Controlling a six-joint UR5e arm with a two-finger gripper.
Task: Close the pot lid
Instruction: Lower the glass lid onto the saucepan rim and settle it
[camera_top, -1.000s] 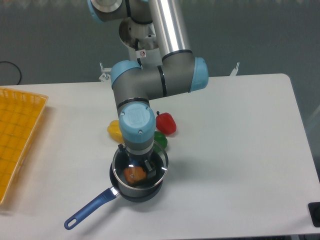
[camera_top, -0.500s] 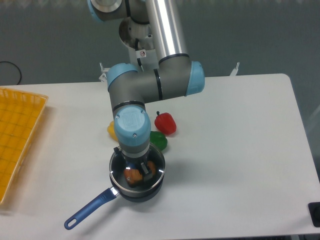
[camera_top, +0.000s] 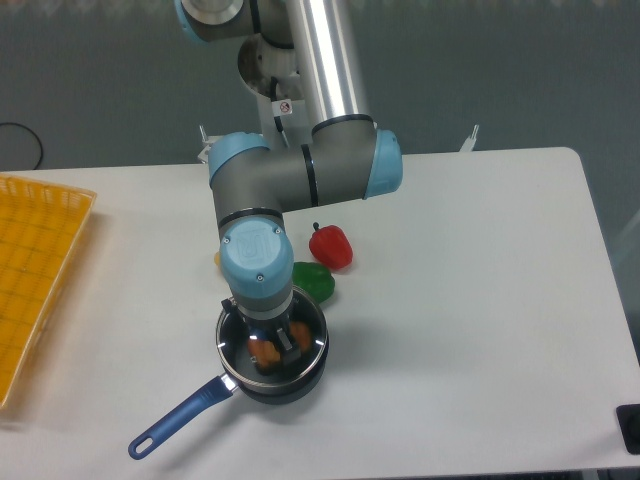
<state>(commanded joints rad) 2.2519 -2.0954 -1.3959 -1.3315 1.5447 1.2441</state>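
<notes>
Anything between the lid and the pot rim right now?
Nothing visible. The gripper holds the lid right over the pot; an orange item shows through the glass inside the pot. Whether it reaches above the rim cannot be told.

Pot (camera_top: 300, 383): small, round, dark, lower centre of frame, upright; long blue handle running toward lower left. Orange item visible inside. Lid (camera_top: 313, 345): clear glass disc, thin metal rim, directly over pot mouth, roughly level; knob hidden. Seated or slightly above rim, cannot tell.
</notes>
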